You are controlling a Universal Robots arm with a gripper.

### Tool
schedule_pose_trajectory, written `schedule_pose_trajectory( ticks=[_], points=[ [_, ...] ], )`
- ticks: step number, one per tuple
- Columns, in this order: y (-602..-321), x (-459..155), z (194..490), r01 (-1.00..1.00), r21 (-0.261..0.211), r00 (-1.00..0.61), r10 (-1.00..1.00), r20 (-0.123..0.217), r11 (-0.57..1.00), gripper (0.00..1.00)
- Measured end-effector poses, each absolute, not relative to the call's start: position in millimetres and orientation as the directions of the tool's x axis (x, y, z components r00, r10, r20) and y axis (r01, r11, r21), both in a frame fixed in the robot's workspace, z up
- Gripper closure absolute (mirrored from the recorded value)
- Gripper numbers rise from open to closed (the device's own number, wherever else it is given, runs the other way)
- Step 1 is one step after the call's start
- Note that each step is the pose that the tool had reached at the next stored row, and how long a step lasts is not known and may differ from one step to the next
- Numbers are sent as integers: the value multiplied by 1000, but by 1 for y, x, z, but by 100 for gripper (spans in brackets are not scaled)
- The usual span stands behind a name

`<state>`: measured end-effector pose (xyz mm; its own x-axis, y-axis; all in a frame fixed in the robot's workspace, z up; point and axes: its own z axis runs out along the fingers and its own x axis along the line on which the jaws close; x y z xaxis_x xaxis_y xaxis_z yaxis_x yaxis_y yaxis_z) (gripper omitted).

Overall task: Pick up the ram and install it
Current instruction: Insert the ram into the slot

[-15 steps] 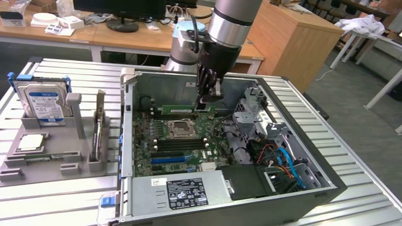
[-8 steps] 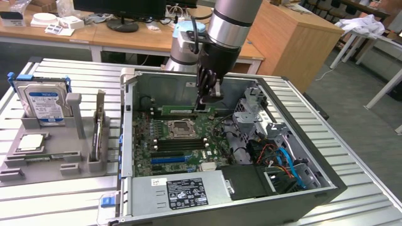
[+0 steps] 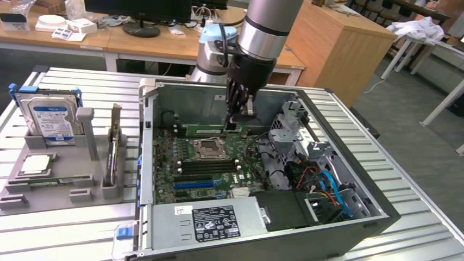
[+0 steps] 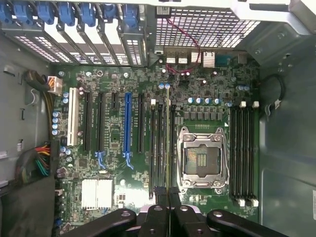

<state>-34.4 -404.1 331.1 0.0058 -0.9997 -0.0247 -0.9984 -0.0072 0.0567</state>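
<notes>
Clamping the ram [image 3: 210, 129] between its closed-in fingers [image 4: 160, 193], the gripper [image 3: 233, 125] hangs almost straight down from the arm [image 3: 264, 27], which comes from above into the open computer case [image 3: 362, 215]. The green stick is held level over the memory slots on the near side of the processor socket [image 3: 210, 147], well above the motherboard [image 3: 171, 163]; it does not touch a slot. In the wrist view the ram shows edge-on as a thin line running out from the fingertips along the black memory slots [image 4: 157, 148] just beside the socket, with a second bank of slots [image 4: 244, 153] on the socket's other side. At the near end of the case sits a power supply [image 3: 217, 220], and toward the exterior view's right a bundle of blue and orange cables [image 3: 326, 185]. On the exterior view's left, apart from the case, a grey tray [image 3: 65, 187] holds an upright hard drive [image 3: 51, 117], a square processor chip [image 3: 36, 163] and a board standing on edge [image 3: 114, 147].
</notes>
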Motion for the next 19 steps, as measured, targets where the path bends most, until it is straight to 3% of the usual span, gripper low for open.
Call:
schedule_pose_trajectory(
  ticks=[19],
  points=[
    [-404, -34, 309, -998, 57, 6, -1000, -25, -7, 88]
  ],
)
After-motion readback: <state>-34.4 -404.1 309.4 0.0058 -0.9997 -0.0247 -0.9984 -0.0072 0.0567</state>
